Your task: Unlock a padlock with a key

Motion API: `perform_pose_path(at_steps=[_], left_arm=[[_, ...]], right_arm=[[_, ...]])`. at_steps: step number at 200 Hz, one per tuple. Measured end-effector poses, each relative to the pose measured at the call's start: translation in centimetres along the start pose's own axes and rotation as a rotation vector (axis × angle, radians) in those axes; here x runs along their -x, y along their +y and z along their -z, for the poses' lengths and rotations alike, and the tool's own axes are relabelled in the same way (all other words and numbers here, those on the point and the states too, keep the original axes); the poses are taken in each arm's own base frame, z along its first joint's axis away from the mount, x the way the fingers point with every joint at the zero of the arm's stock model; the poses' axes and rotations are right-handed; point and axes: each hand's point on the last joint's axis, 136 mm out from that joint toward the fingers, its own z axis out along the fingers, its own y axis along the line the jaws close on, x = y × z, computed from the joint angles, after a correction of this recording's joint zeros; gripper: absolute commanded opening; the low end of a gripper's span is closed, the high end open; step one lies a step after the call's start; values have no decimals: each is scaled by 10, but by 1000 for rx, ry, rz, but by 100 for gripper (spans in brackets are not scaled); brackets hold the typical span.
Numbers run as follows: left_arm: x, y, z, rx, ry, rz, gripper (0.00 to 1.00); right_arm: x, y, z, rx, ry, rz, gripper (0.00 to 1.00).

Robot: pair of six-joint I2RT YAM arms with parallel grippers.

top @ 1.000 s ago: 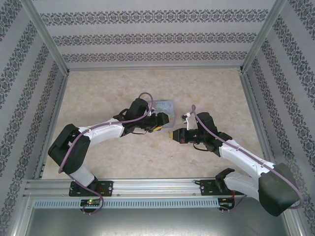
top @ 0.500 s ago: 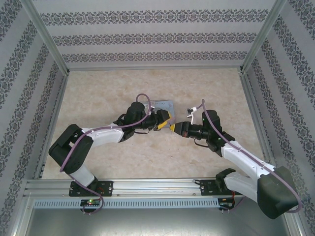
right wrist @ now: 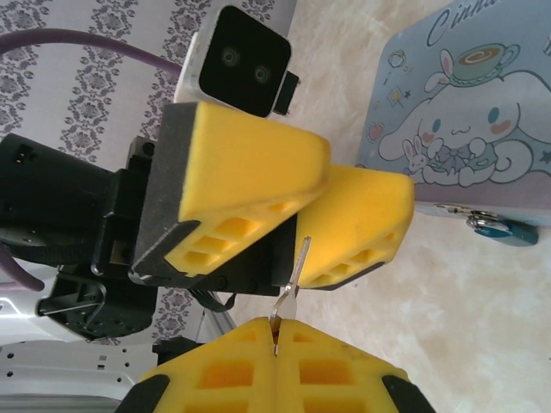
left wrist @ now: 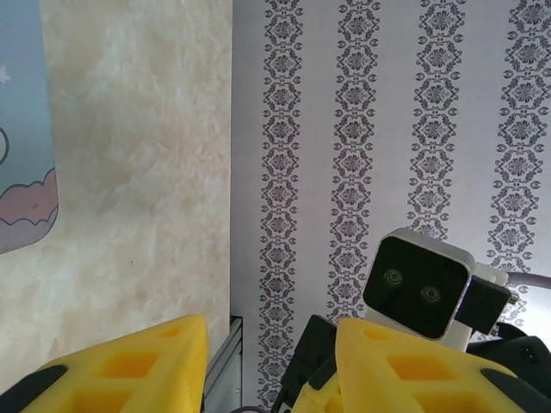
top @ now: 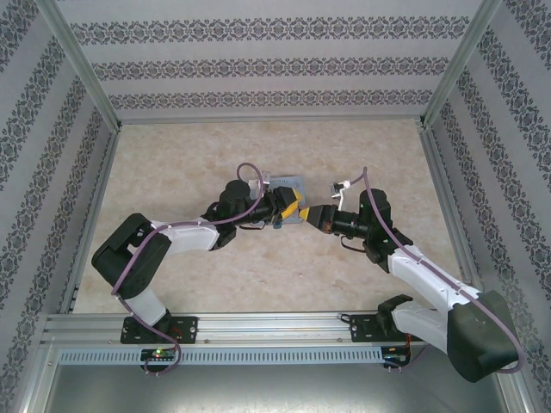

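Near the middle of the table, seen from above, two robot arms reach inward and their yellow-tipped ends almost meet, just in front of a pale-blue tin printed with a cartoon dog. From the right wrist camera, the right end effector is clenched, its two yellow fingers pressed flat together on a thin grey metal key. The key sticks out from between them as a narrow sliver and points toward the left end effector. Its tip lies right at the spot where the left arm's two yellow fingers come closest to each other. From the left wrist camera, those fingers stand apart with a clear gap between them, and nothing is gripped in that gap. A small teal-blue padlock lies on the table right against the edge of the tin. Its thin silvery loop runs along that edge, and neither arm is touching it.
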Motion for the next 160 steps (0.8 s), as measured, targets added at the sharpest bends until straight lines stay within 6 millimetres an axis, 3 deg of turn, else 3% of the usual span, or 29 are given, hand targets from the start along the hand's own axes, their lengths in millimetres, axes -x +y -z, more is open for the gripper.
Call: perform_pose_path(at_steps=[71,160], left_arm=[[1,-8,1,-35,-8,-3,31],[1,-11,0,-47,-19,-5,26]], right_arm=[[7,3,-1,23,-19,-14,0],[9,1,-4,33,-27,-27,0]])
